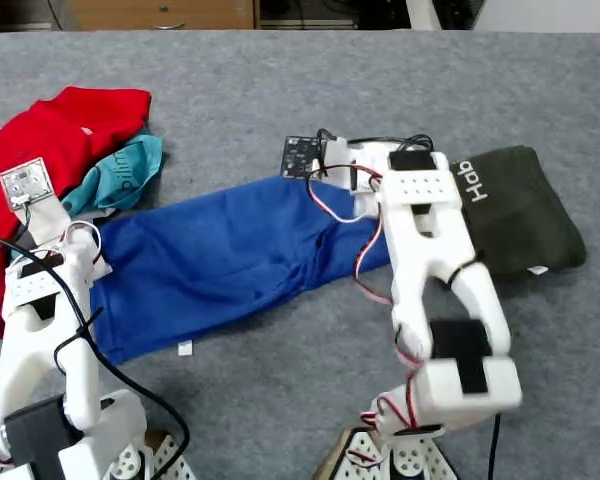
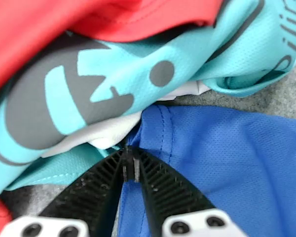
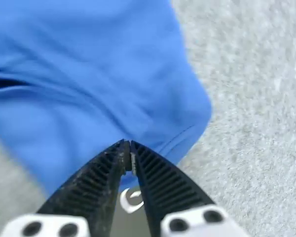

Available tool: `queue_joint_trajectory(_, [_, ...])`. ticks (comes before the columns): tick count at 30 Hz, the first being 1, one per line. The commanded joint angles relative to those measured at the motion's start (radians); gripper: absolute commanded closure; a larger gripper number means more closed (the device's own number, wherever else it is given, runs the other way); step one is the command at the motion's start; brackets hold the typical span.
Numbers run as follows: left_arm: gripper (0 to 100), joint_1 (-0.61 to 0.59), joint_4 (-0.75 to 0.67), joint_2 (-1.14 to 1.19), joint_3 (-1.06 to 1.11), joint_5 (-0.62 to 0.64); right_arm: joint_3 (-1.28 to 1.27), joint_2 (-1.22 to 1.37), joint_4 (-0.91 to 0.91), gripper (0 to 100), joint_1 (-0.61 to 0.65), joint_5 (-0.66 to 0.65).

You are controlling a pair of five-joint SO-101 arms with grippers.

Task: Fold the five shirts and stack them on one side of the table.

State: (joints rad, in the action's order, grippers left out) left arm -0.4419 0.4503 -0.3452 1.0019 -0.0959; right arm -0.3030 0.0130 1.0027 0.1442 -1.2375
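A blue shirt (image 1: 220, 260) lies stretched across the middle of the grey table. My left gripper (image 1: 80, 240) is at its left end, next to the pile of shirts. In the left wrist view that gripper (image 2: 130, 165) is shut on the blue shirt's (image 2: 212, 158) corner. My right gripper (image 1: 330, 185) is at the shirt's right end, partly hidden under its own wrist. In the right wrist view it (image 3: 128, 158) is shut on the edge of the blue cloth (image 3: 89, 74). A folded dark green shirt (image 1: 520, 210) lies at the right.
A red shirt (image 1: 60, 135) and a teal shirt (image 1: 120, 175) lie crumpled at the left; the teal one (image 2: 89, 98) and a white bit of cloth (image 2: 113, 133) touch the blue corner. Bare grey table (image 1: 280, 380) runs along the front and back.
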Motion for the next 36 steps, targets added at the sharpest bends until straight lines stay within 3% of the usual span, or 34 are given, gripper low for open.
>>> queue_joint_trajectory(1, [98,0.000,0.000,-0.004,-0.048,-0.002,0.001,-0.163,0.235,99.4,0.047,0.012])
queue_joint_trajectory(4, [98,0.000,0.000,-0.004,-0.048,-0.002,-0.039,-0.219,0.373,99.4,0.101,0.012])
queue_joint_trajectory(6, [98,0.000,0.000,-0.004,-0.048,-0.002,-0.088,-0.231,0.371,99.4,0.134,0.028])
queue_joint_trajectory(15, [98,0.000,0.000,-0.004,-0.048,-0.002,-0.163,-0.021,0.026,99.4,0.274,0.201])
queue_joint_trajectory(25, [98,0.000,0.000,-0.004,-0.048,-0.002,0.097,0.325,-0.044,99.4,0.252,0.253])
queue_joint_trajectory(31, [98,0.000,0.000,-0.004,-0.048,-0.002,0.148,0.278,-0.038,99.4,0.257,0.313])
queue_joint_trajectory(36, [98,0.000,0.000,-0.004,-0.048,-0.002,0.151,0.160,0.068,99.4,0.249,0.311])
